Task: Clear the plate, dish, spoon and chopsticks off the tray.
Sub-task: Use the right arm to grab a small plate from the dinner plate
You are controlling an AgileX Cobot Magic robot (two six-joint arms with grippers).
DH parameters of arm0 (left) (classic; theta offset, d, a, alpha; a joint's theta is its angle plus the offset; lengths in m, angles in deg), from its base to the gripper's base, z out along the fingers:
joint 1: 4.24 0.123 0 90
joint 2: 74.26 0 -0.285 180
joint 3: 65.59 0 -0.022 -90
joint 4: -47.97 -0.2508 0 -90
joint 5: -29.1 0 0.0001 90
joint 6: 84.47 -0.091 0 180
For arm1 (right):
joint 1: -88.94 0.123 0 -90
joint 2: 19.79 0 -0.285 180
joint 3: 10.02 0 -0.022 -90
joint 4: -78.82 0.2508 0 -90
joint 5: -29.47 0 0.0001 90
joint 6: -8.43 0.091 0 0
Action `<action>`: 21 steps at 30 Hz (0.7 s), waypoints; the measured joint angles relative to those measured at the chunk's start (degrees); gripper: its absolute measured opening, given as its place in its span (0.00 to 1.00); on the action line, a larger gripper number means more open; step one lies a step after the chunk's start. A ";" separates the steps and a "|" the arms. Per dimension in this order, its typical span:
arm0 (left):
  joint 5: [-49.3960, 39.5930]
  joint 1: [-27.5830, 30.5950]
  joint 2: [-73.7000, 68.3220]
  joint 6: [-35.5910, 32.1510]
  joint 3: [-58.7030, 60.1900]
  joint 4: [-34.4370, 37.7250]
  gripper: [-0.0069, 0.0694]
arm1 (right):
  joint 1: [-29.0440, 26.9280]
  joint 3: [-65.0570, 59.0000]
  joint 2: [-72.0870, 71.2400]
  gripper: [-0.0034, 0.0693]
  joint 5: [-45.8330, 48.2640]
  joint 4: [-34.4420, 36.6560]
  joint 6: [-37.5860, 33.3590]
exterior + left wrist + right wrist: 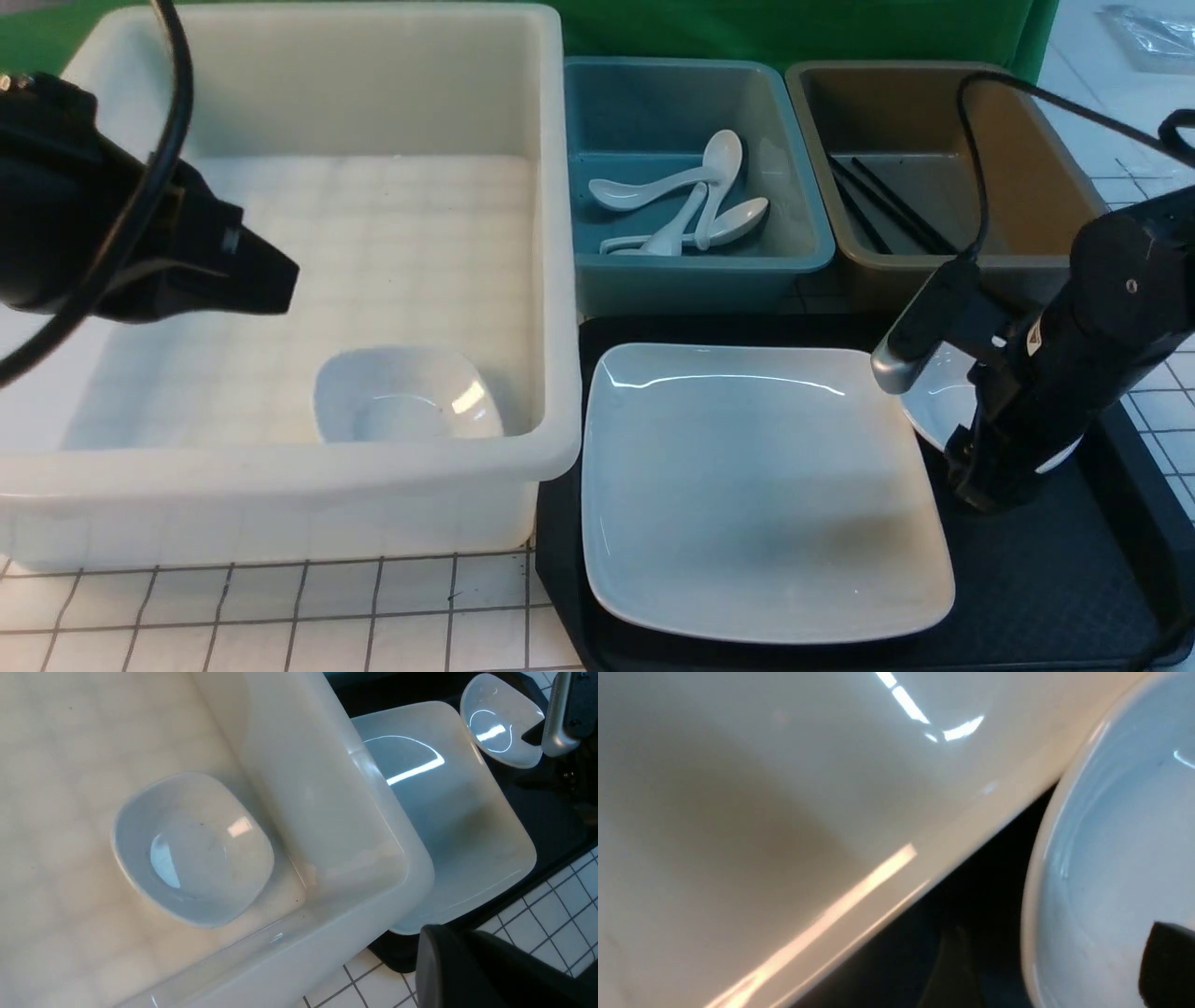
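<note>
Front: plate is lying flat on tray, filling most of its left part; dish is sitting just beside the plate's far right corner, also on the tray; right gripper is pointing down at that dish, half hiding it; can't tell how wide its jaws are standing or whether it is gripping anything; left gripper is hanging closed and empty over tub; second dish is resting inside the tub; spoons are lying in blue bin, chopsticks in brown bin; none showing on the tray.

Left wrist: second dish is sitting in the tub's corner; plate and dish are lying on tray.

Right wrist: one dark finger is hovering over dish; plate is lying close alongside, tray showing between.

Judging: spoon and chopsticks are looking done; dish is being reached for now; plate is waiting.
</note>
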 joint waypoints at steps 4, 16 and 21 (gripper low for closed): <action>-0.15 0.00 -1.14 -0.45 0.00 -0.02 0.07 | 0.00 0.00 2.91 0.75 -1.31 -2.29 0.62; -0.26 0.00 -1.30 -1.45 0.00 -0.02 0.07 | 0.26 0.55 2.64 0.26 -2.13 -6.41 3.16; -0.38 0.00 -1.30 -1.45 0.00 -0.09 0.07 | 0.26 1.65 -3.45 0.15 4.12 -5.36 5.36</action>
